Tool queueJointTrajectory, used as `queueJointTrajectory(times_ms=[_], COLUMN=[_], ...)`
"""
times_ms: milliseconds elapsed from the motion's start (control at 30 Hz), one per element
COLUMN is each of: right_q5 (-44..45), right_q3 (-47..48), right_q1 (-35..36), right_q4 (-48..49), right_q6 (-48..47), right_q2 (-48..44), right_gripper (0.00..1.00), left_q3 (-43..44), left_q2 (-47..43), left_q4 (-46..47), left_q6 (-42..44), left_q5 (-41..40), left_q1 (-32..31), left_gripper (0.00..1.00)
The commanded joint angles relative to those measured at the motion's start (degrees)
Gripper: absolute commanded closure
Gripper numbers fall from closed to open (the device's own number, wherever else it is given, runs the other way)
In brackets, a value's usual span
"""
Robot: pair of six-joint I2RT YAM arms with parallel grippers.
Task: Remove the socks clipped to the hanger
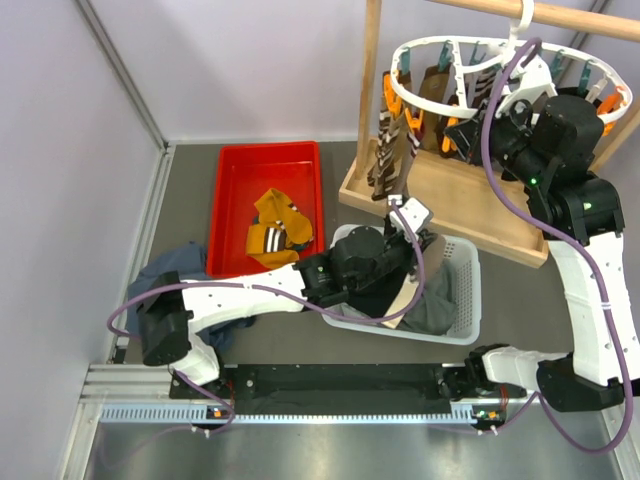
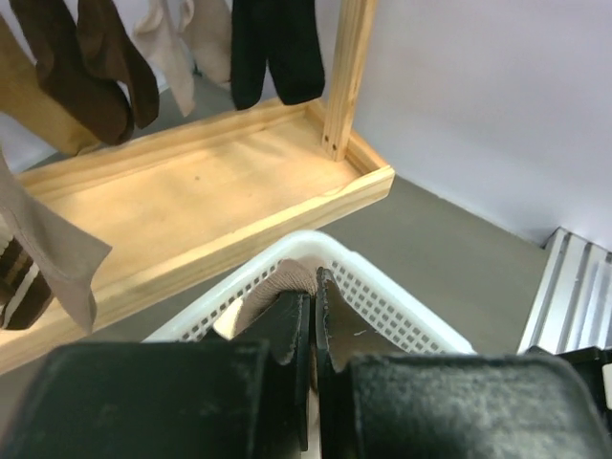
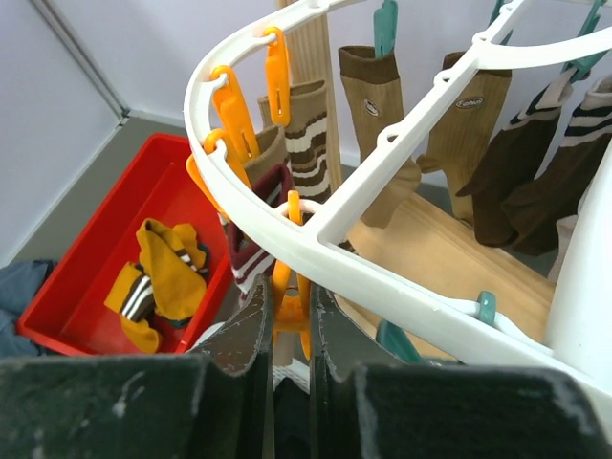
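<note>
The white oval hanger (image 1: pixel 430 45) hangs from the wooden pole at the top right, with several socks (image 1: pixel 395 150) clipped under its rim. My right gripper (image 1: pixel 462 135) is up at the rim. In the right wrist view the right gripper (image 3: pixel 291 287) is shut on an orange clip (image 3: pixel 287 311) below the hanger rim (image 3: pixel 382 277). A maroon-and-white striped sock (image 3: pixel 251 253) hangs just behind that clip. My left gripper (image 1: pixel 398 208) (image 2: pixel 314 287) is shut over the basket's corner. Beige fabric (image 2: pixel 273 287) lies at its tips; whether it is pinched does not show.
A red tray (image 1: pixel 230 200) at the centre left holds mustard socks (image 1: pixel 275 230). The white basket (image 1: pixel 460 300) with dark and beige clothes stands in front of the wooden rack's base (image 1: pixel 470 200). A blue-grey garment (image 1: pixel 170 265) lies by the left arm.
</note>
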Motion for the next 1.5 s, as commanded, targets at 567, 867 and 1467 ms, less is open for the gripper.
queueJointTrajectory(times_ms=[567,867,1467], right_q5=[17.4,24.8,24.8], right_q3=[-0.1,-1.1,-1.3], right_q1=[-0.4,-0.4,-0.5], right_q4=[-3.5,-3.5,-4.2], right_q6=[-2.0,-3.8,-4.1], right_q2=[-4.1,-5.6,-7.2], right_gripper=[0.93,0.9,0.83], left_q3=[-8.7,-9.1,-4.3], left_q2=[-17.9,-10.9,-3.8], left_q4=[-23.6,-30.3,-42.6], left_q6=[-14.7,-21.0,-30.6], left_q5=[-25.4,-21.2,-17.7], left_q1=[21.1,35.5,41.8], left_gripper=[1.0,0.96,0.32])
